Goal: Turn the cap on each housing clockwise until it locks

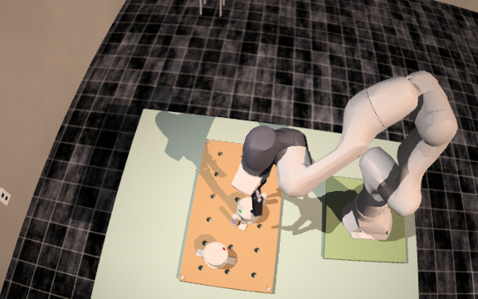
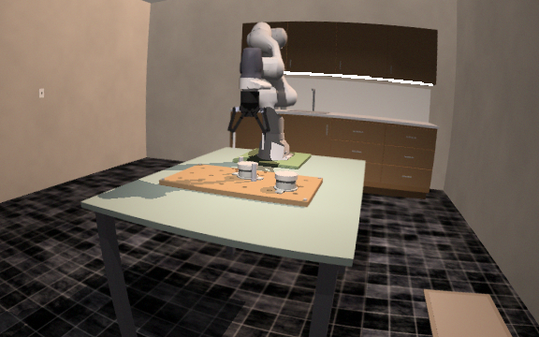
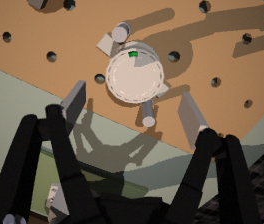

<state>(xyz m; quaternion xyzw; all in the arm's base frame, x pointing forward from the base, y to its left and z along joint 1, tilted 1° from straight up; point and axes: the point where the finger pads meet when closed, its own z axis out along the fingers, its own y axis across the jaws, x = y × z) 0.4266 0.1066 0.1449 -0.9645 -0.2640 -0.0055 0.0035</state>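
Observation:
Two white housings with round caps stand upright on the orange pegboard [image 1: 231,216]. The nearer cap has a green mark [image 1: 245,208] and two side pegs; it also shows in the wrist view [image 3: 136,76] and in the exterior view [image 2: 247,169]. My gripper [image 2: 249,126] is open and empty, well above the green-marked cap; its fingers frame that cap in the wrist view [image 3: 136,119].
The pegboard has several dark holes across it. A green mat [image 1: 363,220] holds the arm's base at the right of the table. The table's edges lie close past the board on the left and front.

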